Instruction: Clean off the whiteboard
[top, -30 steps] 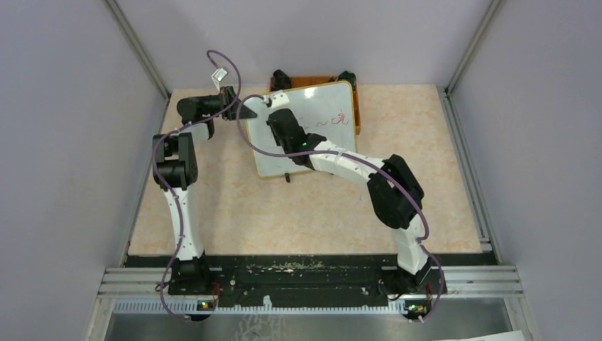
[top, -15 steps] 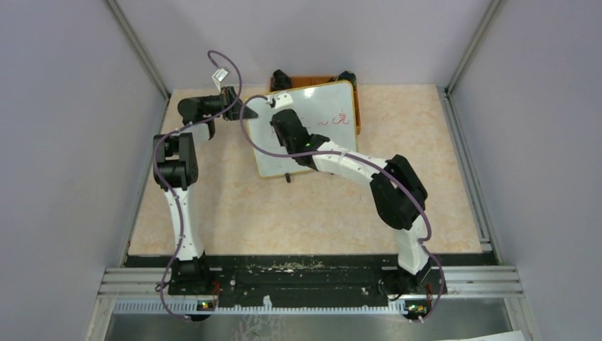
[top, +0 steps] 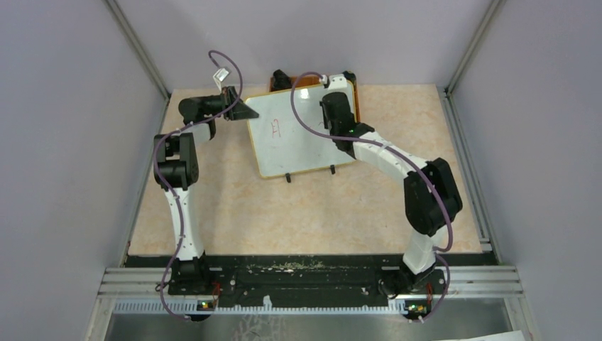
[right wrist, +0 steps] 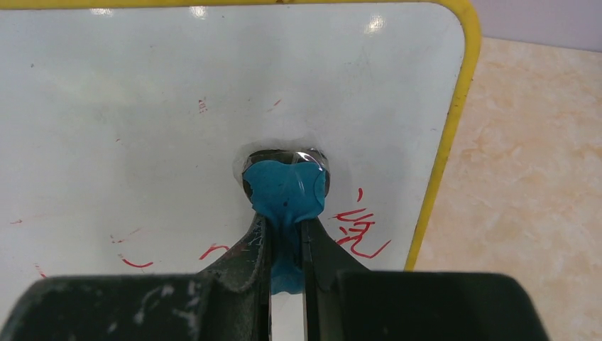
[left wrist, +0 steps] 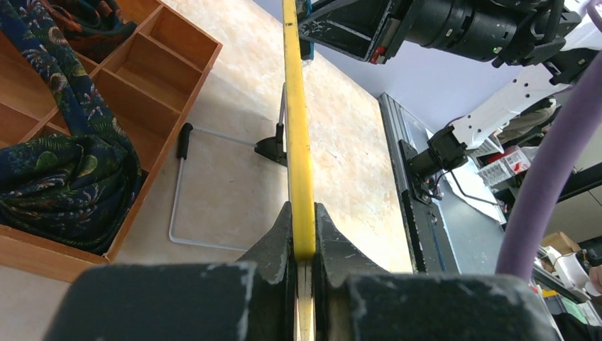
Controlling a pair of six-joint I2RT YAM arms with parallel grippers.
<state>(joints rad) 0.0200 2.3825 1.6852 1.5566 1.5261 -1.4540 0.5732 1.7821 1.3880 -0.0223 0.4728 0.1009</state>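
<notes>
Blue eraser pad [right wrist: 286,192], pinched in the right gripper [right wrist: 285,234], presses the whiteboard [right wrist: 128,106]; excess push could wrench it from the clamped left gripper [left wrist: 302,238].

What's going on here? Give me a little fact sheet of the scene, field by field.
Board: whiteboard, propped up on the table
Left gripper: clamped on the board's yellow edge
Right gripper: pinching a blue wiper against the board
Red marks: some unerased
Behind board: wooden tray holding patterned cloth
</notes>
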